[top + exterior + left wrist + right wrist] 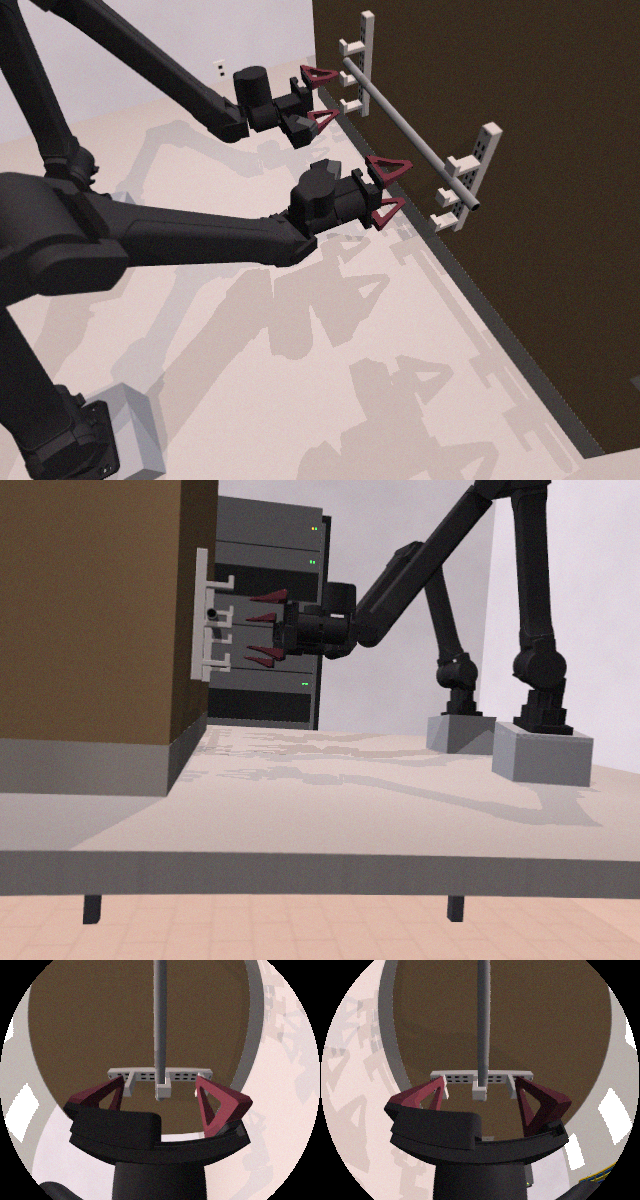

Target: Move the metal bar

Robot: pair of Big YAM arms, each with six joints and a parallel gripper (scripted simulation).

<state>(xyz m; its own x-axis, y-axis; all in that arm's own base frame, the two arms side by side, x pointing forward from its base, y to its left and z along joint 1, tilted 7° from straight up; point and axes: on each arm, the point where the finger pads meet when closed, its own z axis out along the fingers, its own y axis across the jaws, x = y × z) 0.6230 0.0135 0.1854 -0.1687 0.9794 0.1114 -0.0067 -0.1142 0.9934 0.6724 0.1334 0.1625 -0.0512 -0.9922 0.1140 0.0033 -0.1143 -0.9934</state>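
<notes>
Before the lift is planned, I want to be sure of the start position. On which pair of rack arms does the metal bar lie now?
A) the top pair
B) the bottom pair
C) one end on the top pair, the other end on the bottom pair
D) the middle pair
D: the metal bar lies on the middle arms, with one rack arm above and one below at each upright.
</notes>
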